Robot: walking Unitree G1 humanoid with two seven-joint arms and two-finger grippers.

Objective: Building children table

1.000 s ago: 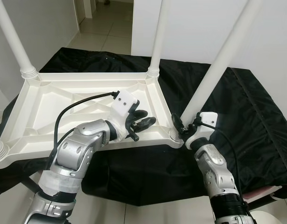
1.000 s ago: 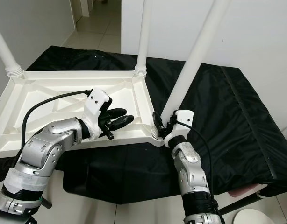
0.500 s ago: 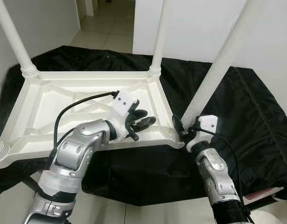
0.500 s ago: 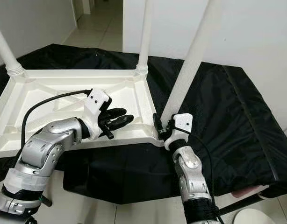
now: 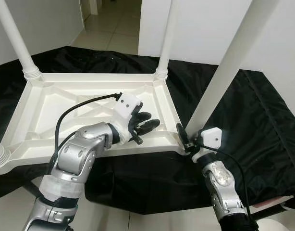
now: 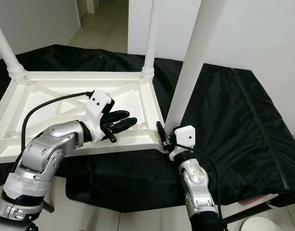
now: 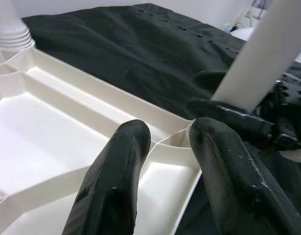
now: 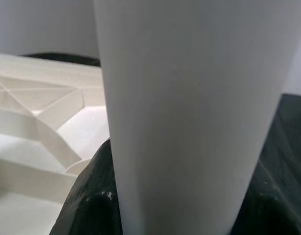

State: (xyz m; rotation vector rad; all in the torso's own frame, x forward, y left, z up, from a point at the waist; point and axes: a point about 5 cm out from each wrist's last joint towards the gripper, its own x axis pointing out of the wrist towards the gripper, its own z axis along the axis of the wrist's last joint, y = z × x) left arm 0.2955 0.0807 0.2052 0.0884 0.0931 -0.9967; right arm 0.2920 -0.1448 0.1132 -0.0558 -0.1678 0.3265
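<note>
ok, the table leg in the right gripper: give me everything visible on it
The leg is a plain white round tube, smooth, plastic-looking, with no markings visible. It slants up from the near right corner of the upturned white tabletop, leaning away to the robot's right, its top cut off by the frame. The right gripper is shut on it just above its base, a black finger on each side. Its foot sits at the corner socket; whether it is fully seated is hidden by the gripper.

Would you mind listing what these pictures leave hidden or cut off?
- Tops of the table legs: cut off by the upper edge in both eye views.
- Leg's seating in the tabletop corner: hidden by the right gripper.
- Right wrist view: the leg blocks the fingertips.
- Left gripper contact with the rim: unclear.
</note>
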